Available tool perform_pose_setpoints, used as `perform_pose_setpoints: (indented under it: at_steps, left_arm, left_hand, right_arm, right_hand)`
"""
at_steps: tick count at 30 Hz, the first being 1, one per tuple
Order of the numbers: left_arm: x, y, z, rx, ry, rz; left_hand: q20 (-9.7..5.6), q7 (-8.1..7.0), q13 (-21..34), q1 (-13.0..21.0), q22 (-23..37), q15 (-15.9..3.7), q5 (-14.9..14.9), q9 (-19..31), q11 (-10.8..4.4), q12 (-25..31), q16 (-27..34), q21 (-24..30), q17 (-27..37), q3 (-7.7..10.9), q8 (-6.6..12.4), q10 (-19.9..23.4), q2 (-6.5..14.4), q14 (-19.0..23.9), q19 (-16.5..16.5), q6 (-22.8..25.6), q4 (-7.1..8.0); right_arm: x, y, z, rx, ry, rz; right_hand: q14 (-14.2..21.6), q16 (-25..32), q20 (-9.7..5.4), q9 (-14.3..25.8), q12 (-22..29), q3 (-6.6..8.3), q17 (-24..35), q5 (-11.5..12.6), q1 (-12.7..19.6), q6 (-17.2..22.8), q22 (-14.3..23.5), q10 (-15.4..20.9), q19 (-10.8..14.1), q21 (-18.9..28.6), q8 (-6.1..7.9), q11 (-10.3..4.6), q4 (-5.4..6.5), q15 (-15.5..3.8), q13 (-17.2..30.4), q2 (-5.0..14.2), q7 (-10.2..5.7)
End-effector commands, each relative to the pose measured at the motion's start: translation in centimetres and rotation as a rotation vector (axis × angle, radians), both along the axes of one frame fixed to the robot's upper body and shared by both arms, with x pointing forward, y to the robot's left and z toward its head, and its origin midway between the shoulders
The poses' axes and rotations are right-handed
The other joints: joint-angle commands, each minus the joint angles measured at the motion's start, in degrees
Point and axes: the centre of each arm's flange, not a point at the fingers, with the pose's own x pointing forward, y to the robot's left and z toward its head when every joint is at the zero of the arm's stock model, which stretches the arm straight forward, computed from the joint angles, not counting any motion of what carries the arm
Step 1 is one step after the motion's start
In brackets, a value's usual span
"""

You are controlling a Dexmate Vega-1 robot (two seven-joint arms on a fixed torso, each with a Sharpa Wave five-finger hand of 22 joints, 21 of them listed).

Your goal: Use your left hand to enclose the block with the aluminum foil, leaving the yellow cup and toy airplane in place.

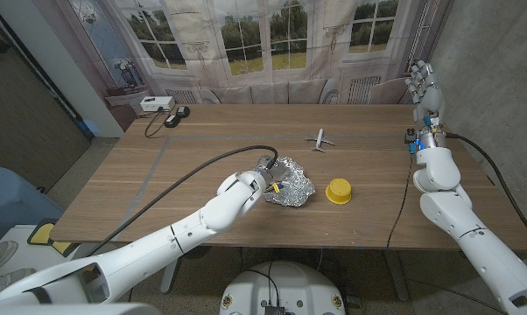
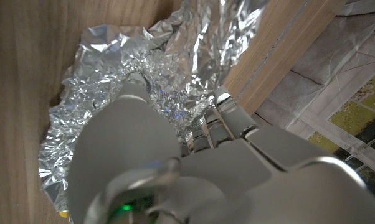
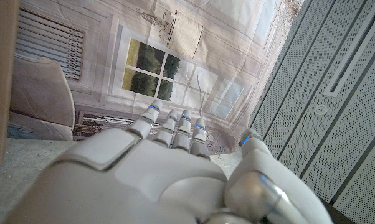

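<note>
The crumpled aluminum foil (image 1: 293,187) lies in a mound near the middle of the wooden table (image 1: 193,166). My left hand (image 1: 265,178) is at its left side, with foil (image 2: 113,68) bunched up between the fingers (image 2: 128,118). The block is hidden under the foil. Right of the foil the yellow cup (image 1: 338,191) stands upside down. The toy airplane (image 1: 319,140) lies farther back. My right hand (image 1: 424,86) is raised past the table's right edge, fingers (image 3: 175,127) straight and holding nothing.
A white box (image 1: 155,103) and a black adapter (image 1: 178,112) with a cable sit at the table's far left corner. The foil mound is about two fingers' width from the cup. The near table edge runs close below the foil.
</note>
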Motion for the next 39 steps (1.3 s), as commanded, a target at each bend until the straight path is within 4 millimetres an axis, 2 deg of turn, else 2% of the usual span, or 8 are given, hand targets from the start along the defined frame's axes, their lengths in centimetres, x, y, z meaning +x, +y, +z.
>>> perform_pose_setpoints:
  at_steps: [1,4,12,17,21,29,34,39]
  left_arm:
    - [-0.7,-0.3,1.5,0.021,0.005,0.031]
    - [-0.8,-0.3,1.9,0.01,0.014,0.028]
    - [-1.3,0.1,3.9,-0.06,0.065,0.012]
    - [-1.6,0.2,4.9,-0.085,0.09,0.008]
    - [-2.1,0.6,5.6,-0.15,0.08,-0.028]
    - [-3.4,1.7,7.7,-0.299,0.012,-0.076]
    - [-4.0,3.0,9.0,-0.429,-0.039,-0.123]
    - [-4.7,4.4,10.1,-0.547,-0.082,-0.165]
  left_hand:
    - [6.43,-1.87,-0.66,-5.24,-0.01,1.71,0.62,-0.16,-0.45,0.28,-0.1,-3.06,-0.81,-1.86,0.83,-4.26,-0.27,-4.91,-4.36,-4.95,1.79]
    - [9.26,-1.84,-1.05,-8.34,0.03,2.98,0.54,-0.23,-0.28,0.33,0.04,-4.34,-0.99,-2.79,0.61,-6.18,0.06,-6.64,-5.65,-7.75,3.14]
    - [10.77,-1.77,-1.35,-10.63,0.04,3.77,0.48,-0.21,-0.03,0.54,0.17,-5.39,-1.13,-3.65,0.68,-6.95,-0.19,-7.31,-6.81,-9.39,4.02]
    - [12.56,-1.33,-1.95,-13.94,0.06,5.23,0.63,-0.18,0.94,0.47,0.02,-7.25,-1.39,-5.28,0.9,-9.02,-1.4,-9.31,-8.83,-11.79,5.06]
    - [12.33,-1.23,-2.5,-14.76,0.12,4.32,1.37,-0.16,0.58,2.32,0.96,-7.71,-1.68,-6.01,2.44,-5.17,-2.07,-7.09,-7.45,-8.37,5.08]
    - [11.77,-1.27,-2.95,-14.16,0.16,3.32,1.83,-0.17,0.29,3.29,1.44,-7.84,-1.82,-5.82,3.11,-2.5,-1.66,-4.86,-5.87,-5.57,4.69]
    - [12.81,-1.29,-3.21,-14.51,0.12,3.2,1.92,-0.18,-0.09,3.4,1.32,-9.16,-1.75,-5.82,2.93,-1.96,-1.16,-4.69,-7.99,-5.19,4.9]
    - [13.23,-1.31,-3.76,-15.17,0.09,5.04,1.98,-0.22,-0.32,2.97,0.22,-11.72,-1.82,-6.11,2.61,-2.45,-0.96,-7.25,-11.99,-4.56,5.1]
  right_arm:
    - [-0.1,-0.5,-0.2,0.007,0.0,-0.004]
    - [-0.1,-0.5,-0.3,0.01,-0.001,-0.006]
    - [-0.3,-0.6,-0.4,0.014,-0.003,-0.006]
    - [-0.3,-0.5,-0.4,0.012,-0.006,-0.005]
    - [-0.3,-0.5,-0.3,0.009,-0.007,-0.004]
    - [-0.4,-0.4,-0.3,0.001,-0.003,0.001]
    - [-0.4,-0.2,-0.3,-0.009,0.001,0.006]
    - [-0.6,-0.1,-0.2,-0.021,0.005,0.01]
  right_hand:
    - [0.27,0.04,-0.25,0.26,0.03,0.17,0.23,0.21,-0.13,0.4,0.3,0.34,0.05,-0.12,0.25,-0.05,-0.11,0.23,0.21,0.09,-0.07]
    - [0.26,0.03,-0.28,0.26,-0.02,0.17,0.23,0.21,-0.14,0.42,0.3,0.25,0.02,-0.13,0.25,-0.12,-0.11,0.35,0.21,0.08,0.0]
    - [0.29,0.03,-0.29,0.26,-0.03,0.18,0.23,0.2,-0.16,0.44,0.3,0.29,0.01,-0.13,0.24,-0.1,-0.11,0.47,0.21,0.07,0.04]
    - [0.33,0.04,-0.31,0.26,-0.05,0.19,0.24,0.2,-0.18,0.46,0.3,0.28,-0.02,-0.13,0.23,-0.06,-0.11,0.44,0.21,0.08,0.0]
    - [0.32,0.03,-0.36,0.26,-0.08,0.2,0.24,0.2,-0.2,0.47,0.3,0.24,-0.03,-0.13,0.22,-0.03,-0.11,0.47,0.21,0.08,-0.04]
    - [0.29,0.01,-0.3,0.26,-0.08,0.22,0.25,0.2,-0.22,0.5,0.3,0.31,-0.02,-0.12,0.21,-0.1,-0.11,0.49,0.21,0.08,-0.08]
    - [0.29,0.0,-0.28,0.26,-0.12,0.23,0.25,0.19,-0.24,0.89,0.29,0.24,0.02,-0.1,0.35,-0.02,-0.11,0.36,0.22,0.07,-0.14]
    - [0.28,-0.01,-0.15,0.26,-0.13,0.22,0.26,0.18,-0.28,1.14,0.29,0.25,0.32,0.01,0.4,-0.04,-0.13,0.34,0.22,0.02,-0.02]
